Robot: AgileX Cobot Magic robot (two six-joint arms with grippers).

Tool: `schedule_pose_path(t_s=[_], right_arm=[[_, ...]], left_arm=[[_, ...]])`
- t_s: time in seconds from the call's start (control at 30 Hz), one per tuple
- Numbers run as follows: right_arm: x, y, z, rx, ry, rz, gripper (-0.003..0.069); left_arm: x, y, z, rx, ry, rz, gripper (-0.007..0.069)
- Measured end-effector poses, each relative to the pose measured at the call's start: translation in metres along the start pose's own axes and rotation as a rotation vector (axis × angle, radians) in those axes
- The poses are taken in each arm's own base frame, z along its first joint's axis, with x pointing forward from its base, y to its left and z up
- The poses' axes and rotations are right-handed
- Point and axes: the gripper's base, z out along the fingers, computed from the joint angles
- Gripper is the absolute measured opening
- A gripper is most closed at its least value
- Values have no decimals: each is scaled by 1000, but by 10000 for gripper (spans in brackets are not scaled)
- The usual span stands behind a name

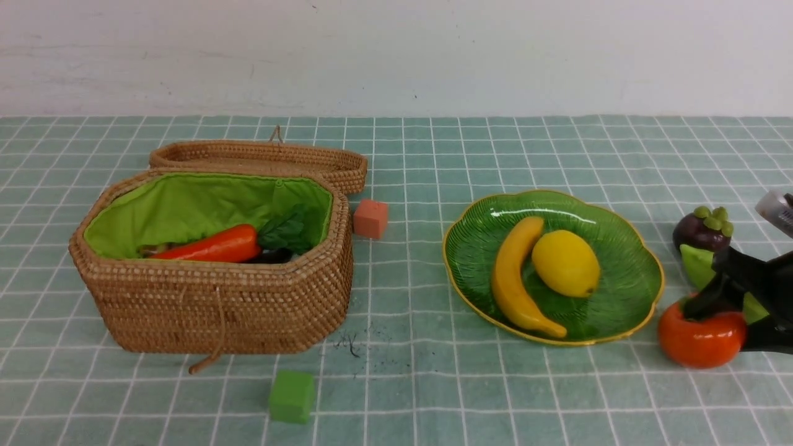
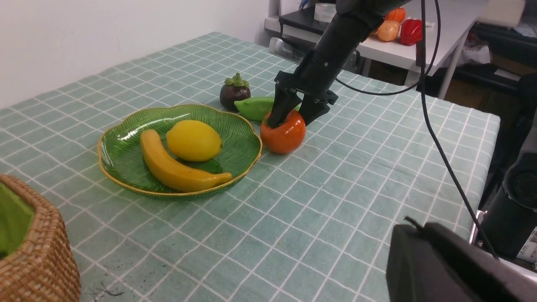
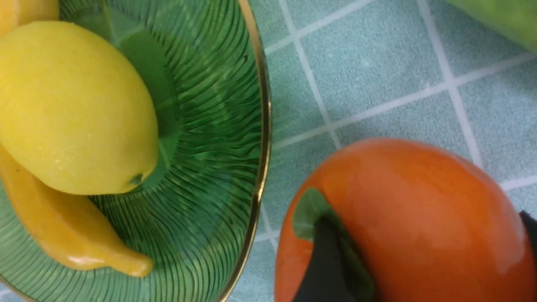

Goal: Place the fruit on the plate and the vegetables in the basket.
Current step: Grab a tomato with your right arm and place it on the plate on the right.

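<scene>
**Front view.** My right gripper (image 1: 712,319), lower right: fingers spread astride the persimmon (image 1: 697,344), just closed on it. The fruit sits on the tablecloth (image 1: 433,384), just beside the plate (image 1: 626,260). Risk: the cucumber (image 1: 695,265) and mangosteen (image 1: 700,232) crowd close behind and could be knocked.

**Left wrist view.** One fingertip (image 2: 275,119) rides the crown, not the flank. Uneven pressure could squirt the glossy fruit away. My left gripper (image 2: 419,251), lower right: clenched, empty.

**Right wrist view.** The plate fills the left of frame. A low carry could clip its rim.

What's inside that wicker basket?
An orange carrot with green leaves lies in the green-lined basket. A dark thing peeks out beside it, too hidden to name. The front wall covers the bottom, so anything else down there is unseen.
</scene>
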Motion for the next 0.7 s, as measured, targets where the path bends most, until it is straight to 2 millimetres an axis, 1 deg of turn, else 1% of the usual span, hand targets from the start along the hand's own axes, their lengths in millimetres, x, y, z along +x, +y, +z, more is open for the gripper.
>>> schedule_pose_path(t_s=[0.13,0.17,0.2,0.23,0.3,0.37,0.4,0.43,0.47,0.5,0.53,0.6,0.7], right_arm=[[2,2,-5,3,11,-21,510],[4,4,-11,10,18,-44,510],[4,5,-12,9,18,-44,510],[5,12,-26,3,-5,-52,510],[7,23,-47,-17,-40,-63,510],[10,42,-70,-47,-102,-108,510],[12,53,-78,-66,-132,-136,510],[13,56,-80,-71,-135,-142,510],[17,75,-85,-99,-180,-198,510],[20,86,-82,-109,-193,-229,509],[20,90,-80,-111,-200,-240,509],[21,101,-63,-112,-204,-270,509],[22,109,-39,-101,-181,-293,509]], left_arm=[[0,0,0,0,0,0,8],[0,0,0,0,0,0,8],[0,0,0,0,0,0,8],[0,0,0,-1,-2,0,8],[-2,1,0,-9,-18,-1,8],[-5,2,0,-25,-55,-7,8],[-7,3,0,-35,-81,-14,8],[-7,3,0,-35,-81,-14,8],[-13,6,-1,-60,-141,-33,8],[-16,7,0,-72,-170,-43,8],[-16,8,0,-77,-179,-47,8],[-20,10,1,-98,-213,-60,8],[-20,11,3,-101,-212,-64,8]])
